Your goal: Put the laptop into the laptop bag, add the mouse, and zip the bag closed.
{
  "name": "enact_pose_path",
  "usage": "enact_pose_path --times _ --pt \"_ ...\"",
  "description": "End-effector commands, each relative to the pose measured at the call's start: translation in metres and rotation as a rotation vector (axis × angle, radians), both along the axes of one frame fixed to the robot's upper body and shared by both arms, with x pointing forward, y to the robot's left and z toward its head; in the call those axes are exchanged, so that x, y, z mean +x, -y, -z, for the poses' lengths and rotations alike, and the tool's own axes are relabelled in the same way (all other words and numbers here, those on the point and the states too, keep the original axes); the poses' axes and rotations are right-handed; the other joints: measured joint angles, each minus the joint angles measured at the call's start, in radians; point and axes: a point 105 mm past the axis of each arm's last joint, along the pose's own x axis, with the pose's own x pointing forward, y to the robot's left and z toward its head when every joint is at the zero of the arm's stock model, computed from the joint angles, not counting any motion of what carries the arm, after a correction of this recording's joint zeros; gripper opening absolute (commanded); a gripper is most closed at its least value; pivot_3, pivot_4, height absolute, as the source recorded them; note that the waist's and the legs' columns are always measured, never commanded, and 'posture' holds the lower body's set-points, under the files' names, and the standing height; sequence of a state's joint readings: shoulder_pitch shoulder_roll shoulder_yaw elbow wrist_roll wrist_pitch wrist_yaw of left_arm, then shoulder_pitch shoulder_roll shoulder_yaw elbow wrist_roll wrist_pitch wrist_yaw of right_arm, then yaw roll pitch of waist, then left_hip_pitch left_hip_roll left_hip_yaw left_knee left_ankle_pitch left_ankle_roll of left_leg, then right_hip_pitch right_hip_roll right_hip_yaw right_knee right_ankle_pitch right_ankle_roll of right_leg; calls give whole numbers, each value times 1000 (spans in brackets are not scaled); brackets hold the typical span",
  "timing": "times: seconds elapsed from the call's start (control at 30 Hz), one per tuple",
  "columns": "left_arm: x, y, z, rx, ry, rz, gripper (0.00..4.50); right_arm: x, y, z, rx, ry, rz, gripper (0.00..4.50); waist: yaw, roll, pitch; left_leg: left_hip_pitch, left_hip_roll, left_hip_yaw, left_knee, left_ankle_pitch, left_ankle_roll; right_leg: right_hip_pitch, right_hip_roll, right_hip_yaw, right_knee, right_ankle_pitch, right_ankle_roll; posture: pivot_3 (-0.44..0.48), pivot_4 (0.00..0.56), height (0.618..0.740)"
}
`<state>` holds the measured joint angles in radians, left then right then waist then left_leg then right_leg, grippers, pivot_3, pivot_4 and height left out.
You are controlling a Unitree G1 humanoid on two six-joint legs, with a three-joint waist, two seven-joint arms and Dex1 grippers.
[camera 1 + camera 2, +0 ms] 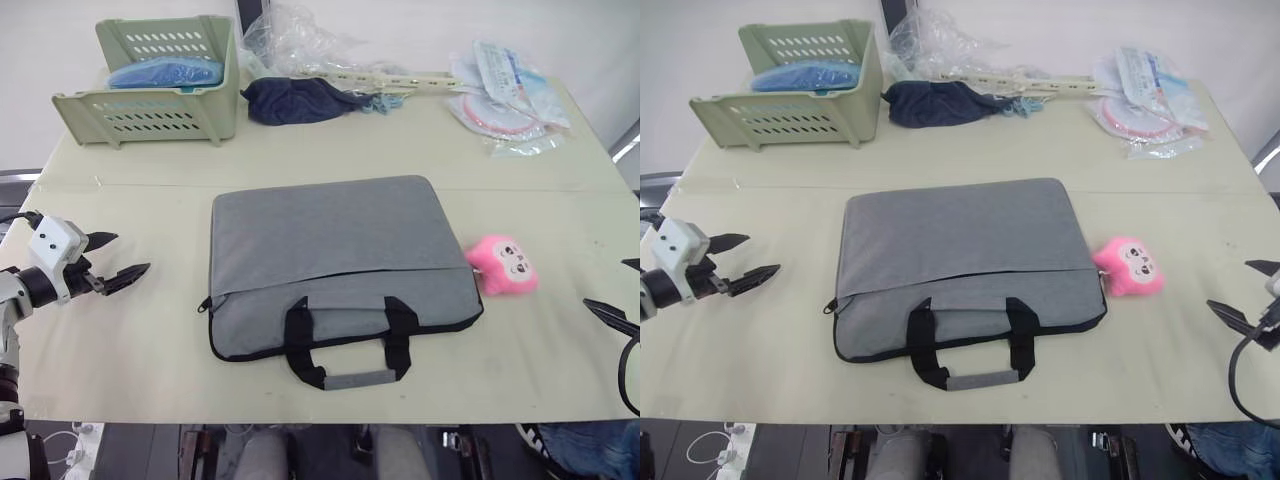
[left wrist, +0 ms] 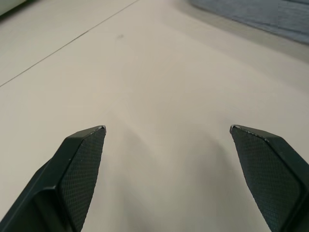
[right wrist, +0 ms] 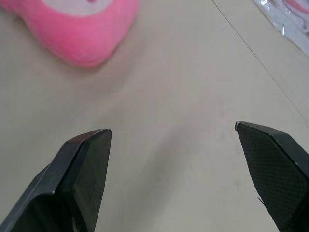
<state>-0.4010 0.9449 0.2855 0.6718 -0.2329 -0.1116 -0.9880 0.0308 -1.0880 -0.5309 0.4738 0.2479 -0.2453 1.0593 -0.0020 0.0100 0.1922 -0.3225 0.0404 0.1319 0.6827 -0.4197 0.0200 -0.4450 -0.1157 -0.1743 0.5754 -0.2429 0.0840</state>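
Nearest, the left gripper [image 1: 118,258] hovers over the table [image 1: 140,340] at the left edge with its fingers spread wide, holding nothing. The right gripper [image 1: 1245,293] at the right edge is likewise spread and empty. Between them the laptop bag [image 1: 335,262] lies flat, handles toward the near side. A pink plush charm [image 1: 504,264] touches its right edge. Farther back sit a green basket [image 1: 160,82], a dark navy cloth [image 1: 297,99] and plastic packets [image 1: 505,95].

The grey bag [image 1: 335,258] with black trim lies flat at the middle of the tabletop [image 1: 140,330], its two black handles [image 1: 345,345] toward the near edge, front pocket facing up.
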Motion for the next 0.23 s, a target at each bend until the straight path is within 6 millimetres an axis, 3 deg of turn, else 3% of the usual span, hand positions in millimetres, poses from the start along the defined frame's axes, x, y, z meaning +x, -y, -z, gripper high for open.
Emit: enact_pose_path --times 0.03,0.23 --pt "3 -5 -10 60 44 -9 4440 0 11 -12 -24 26 7 4500 -3 0 0 0 0 1 0 0 0 0 0 0 0 0 0 0 150 740" --pt "7 -1 -11 24 45 8 4440 1 16 -14 -3 43 18 4500 -8 1 0 3 3 4 0 0 -1 0 2 0 3 0 0 0 150 740"
